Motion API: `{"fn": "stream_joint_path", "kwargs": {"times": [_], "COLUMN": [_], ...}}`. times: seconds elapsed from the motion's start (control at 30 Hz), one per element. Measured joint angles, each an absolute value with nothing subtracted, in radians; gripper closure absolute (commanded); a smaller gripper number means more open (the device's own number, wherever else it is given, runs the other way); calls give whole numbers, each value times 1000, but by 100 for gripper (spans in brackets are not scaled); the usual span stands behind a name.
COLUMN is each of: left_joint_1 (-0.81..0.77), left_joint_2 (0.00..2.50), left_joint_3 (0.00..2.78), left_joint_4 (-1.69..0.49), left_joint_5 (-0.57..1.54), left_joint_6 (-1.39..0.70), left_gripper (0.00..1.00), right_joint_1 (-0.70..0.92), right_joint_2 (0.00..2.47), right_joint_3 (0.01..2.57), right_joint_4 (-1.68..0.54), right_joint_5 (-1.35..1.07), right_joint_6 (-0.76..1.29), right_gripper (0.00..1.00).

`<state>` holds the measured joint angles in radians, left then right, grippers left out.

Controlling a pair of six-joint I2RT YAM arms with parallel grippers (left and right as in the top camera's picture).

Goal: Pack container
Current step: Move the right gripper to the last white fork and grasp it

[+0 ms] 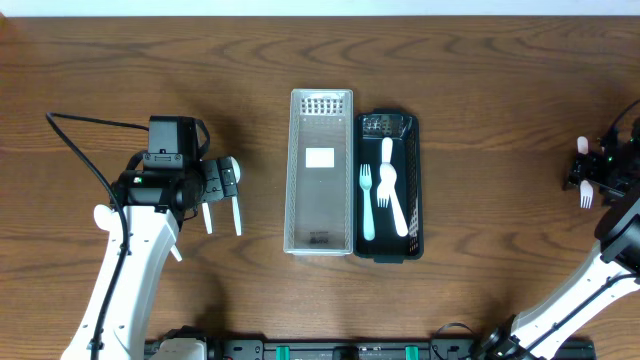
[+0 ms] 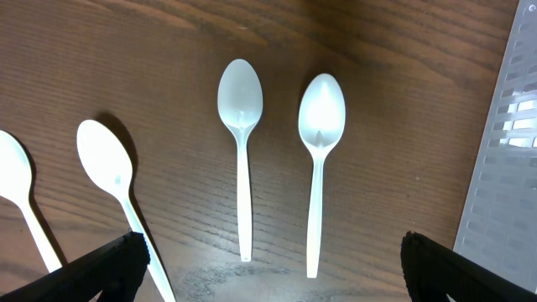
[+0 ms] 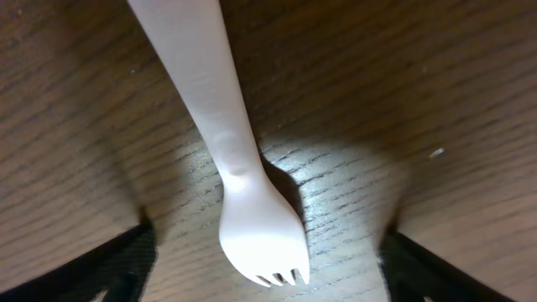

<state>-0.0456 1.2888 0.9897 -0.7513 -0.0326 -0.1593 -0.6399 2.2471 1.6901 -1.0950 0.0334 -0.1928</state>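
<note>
Container (image 1: 411, 180) on wood table (image 1: 500, 100); left claw (image 2: 268, 256), right claw (image 3: 264, 247) gape, seemingly empty.

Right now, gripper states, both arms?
Left gripper: open, empty, over spoons.
Right gripper: open, fingers either side of a fork, not gripping.

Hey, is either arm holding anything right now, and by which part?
Neither holds anything. The right pincer straddles a fork at its tine end, fingers clear of it. The left pincer is open above spoons.
</note>
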Motion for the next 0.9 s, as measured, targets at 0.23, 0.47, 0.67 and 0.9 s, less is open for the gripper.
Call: {"fn": "stream_joint_path", "kwargs": {"times": [0.23, 0.47, 0.67, 0.9], "left_joint_1": [-46, -46, -46, -46], "left_joint_2": [1289, 1289, 1289, 1289], "left_joint_3": [990, 990, 990, 990], "left_joint_4": [-751, -751, -751, -751], "left_joint_5": [-33, -33, -33, -33], "left_joint_6": [-159, -159, -159, -159], "left_gripper": [2, 2, 2, 2], "right_joint_1": [-639, -628, -603, -580], "right_joint_2": [2247, 2247, 2247, 2247], "right_joint_3": [1690, 1690, 1690, 1691], "right_joint_4": [-1095, -1095, -1090, -1097], "right_joint_5": [32, 34, 34, 37], "right_joint_6": [-194, -192, -195, -192], "right_gripper": [48, 62, 76, 99]}}
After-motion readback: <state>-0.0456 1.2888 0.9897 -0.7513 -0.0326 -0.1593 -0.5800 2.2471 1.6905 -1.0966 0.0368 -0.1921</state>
